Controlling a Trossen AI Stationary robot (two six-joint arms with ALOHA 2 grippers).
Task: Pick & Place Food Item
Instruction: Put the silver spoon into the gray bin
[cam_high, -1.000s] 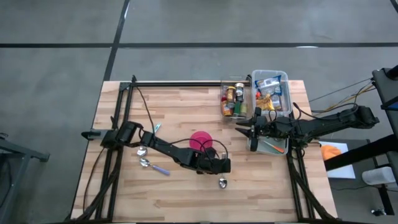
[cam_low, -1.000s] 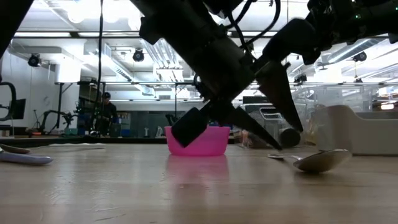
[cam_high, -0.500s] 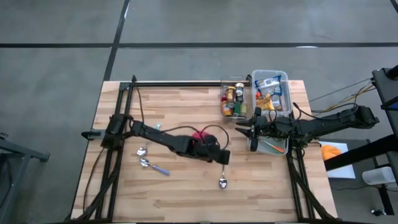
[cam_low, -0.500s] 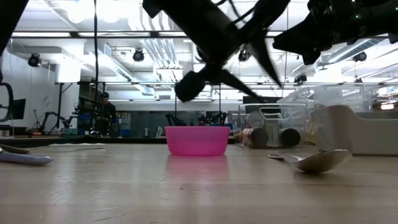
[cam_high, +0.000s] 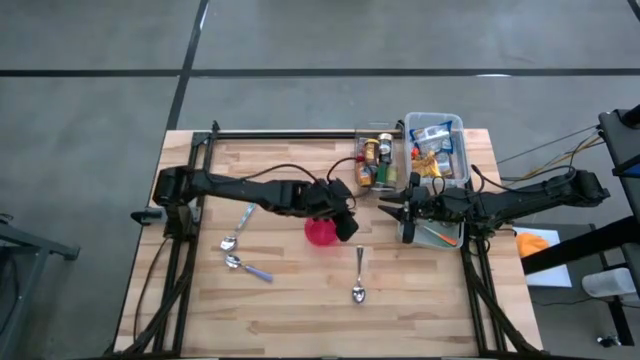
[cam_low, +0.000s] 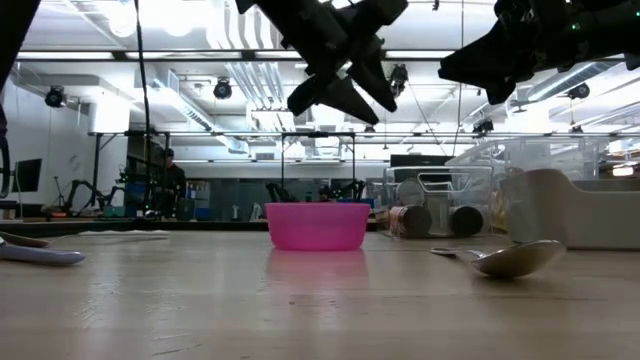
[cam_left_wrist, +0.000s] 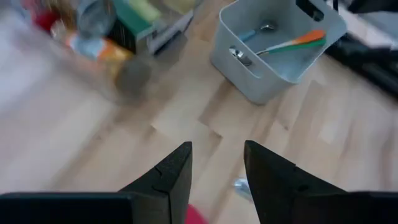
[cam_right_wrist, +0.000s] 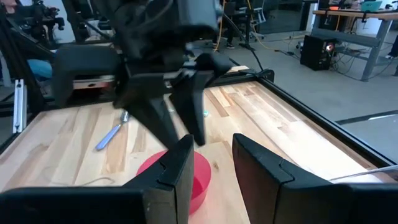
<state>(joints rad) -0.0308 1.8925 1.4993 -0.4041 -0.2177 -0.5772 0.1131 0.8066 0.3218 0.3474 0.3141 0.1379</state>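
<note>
The food items (cam_high: 377, 160) lie in a clear bin at the table's far right; they are blurred in the left wrist view (cam_left_wrist: 106, 31). A pink bowl (cam_high: 319, 233) stands on the table's middle. My left gripper (cam_high: 347, 222) hangs open in the air just right of and above the bowl (cam_low: 317, 225), slanting down, with nothing between its fingers (cam_left_wrist: 216, 149). In the low view the left gripper (cam_low: 345, 98) is high over the bowl. My right gripper (cam_high: 390, 212) waits open and level at the right, facing the bowl (cam_right_wrist: 177, 171).
A metal spoon (cam_high: 358, 276) lies near the bowl on its near right. More spoons (cam_high: 238, 255) lie at the left. A second bin of packets (cam_high: 437, 148) stands at the far right, and a grey bin with utensils (cam_left_wrist: 277, 50) sits under the right arm.
My left gripper has risen from the table beside the metal spoon and swung toward the far edge, over the pink bowl's right side, rolling its wrist on the way. The spoon has stayed flat on the table. The right arm has kept still.
</note>
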